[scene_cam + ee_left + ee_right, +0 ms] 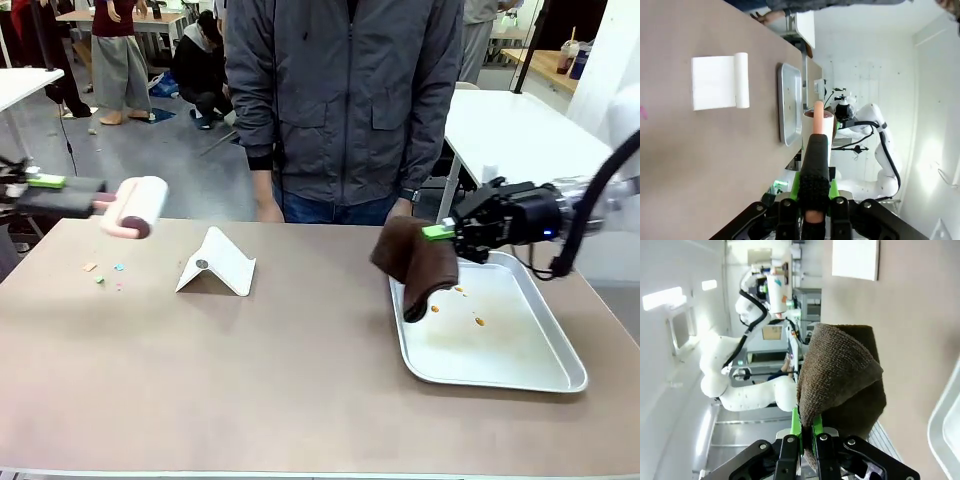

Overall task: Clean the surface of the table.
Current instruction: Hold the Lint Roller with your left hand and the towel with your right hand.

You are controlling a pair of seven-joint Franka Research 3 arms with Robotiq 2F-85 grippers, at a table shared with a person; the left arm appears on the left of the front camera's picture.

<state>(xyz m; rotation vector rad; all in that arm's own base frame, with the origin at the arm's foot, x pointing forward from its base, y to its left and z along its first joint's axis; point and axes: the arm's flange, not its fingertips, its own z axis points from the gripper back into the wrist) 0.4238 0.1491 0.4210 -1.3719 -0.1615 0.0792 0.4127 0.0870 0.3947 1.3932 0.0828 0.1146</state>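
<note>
Holding orange spots (478, 321), tray (520, 372) sits under brown cloth (415, 262) pinched in right tool (437, 232); left tool (45, 182) grips roller (135, 208).

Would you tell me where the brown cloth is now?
Front view, right side: the brown cloth hangs from the right gripper, jaws shut, over the left edge of the metal tray.

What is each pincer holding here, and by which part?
Left pincer: lint roller, by its dark handle. Right pincer: brown cloth, pinched at an upper fold, the rest hanging.
</note>
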